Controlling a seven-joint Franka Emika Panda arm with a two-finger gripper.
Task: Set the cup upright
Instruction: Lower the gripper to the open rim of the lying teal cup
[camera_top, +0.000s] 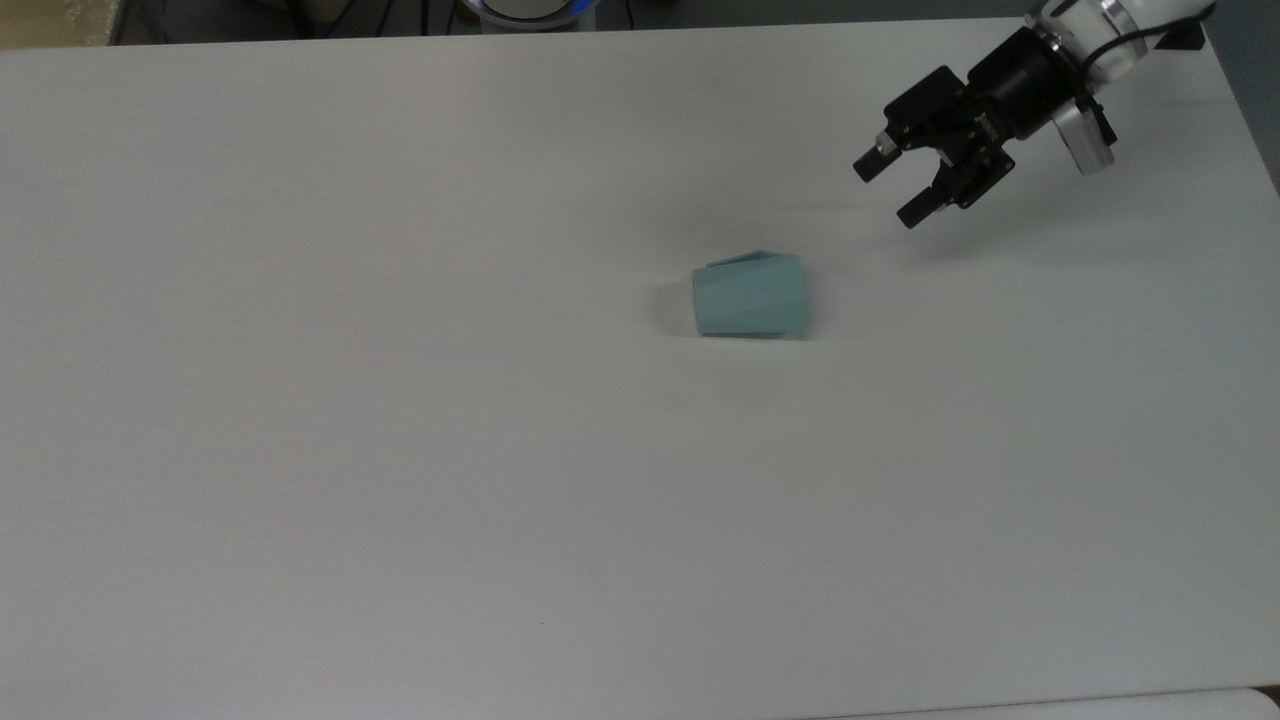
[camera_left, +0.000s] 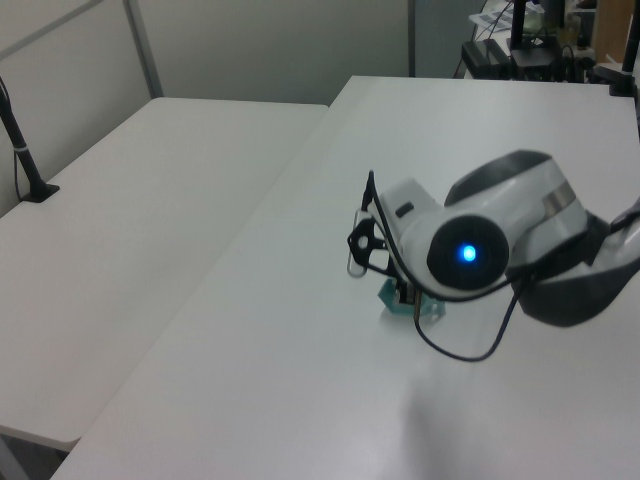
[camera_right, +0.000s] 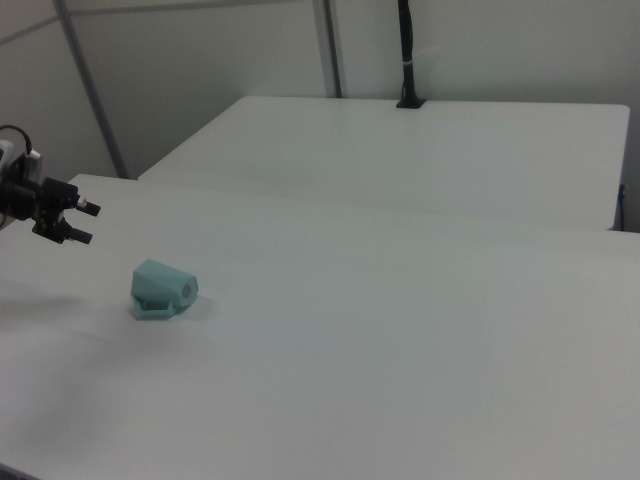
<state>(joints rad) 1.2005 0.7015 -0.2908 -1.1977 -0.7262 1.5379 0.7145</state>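
Top view has my gripper (camera_top: 890, 190) up near the far right corner of the white table (camera_top: 400, 450), fingers spread apart with a clear gap between them and nothing held. The cup (camera_top: 748, 295) is well apart from me, down and toward the top view's left of my fingertips, roughly mid-table, lying on its side.

Its long axis runs pretty much left-right in the top view, with one end toward the top view's left and the other toward the top view's right, which is the end nearer my jaws. The flat handle sits along its far edge there. I can't tell from the top view which end is the mouth.

In the right view the gripper (camera_right: 82, 223) floats above the table at the right view's left edge, and the cup (camera_right: 164, 289) rests below it and a bit toward the right view's right. In the left view my arm (camera_left: 480, 250) covers most of the cup (camera_left: 390, 299).
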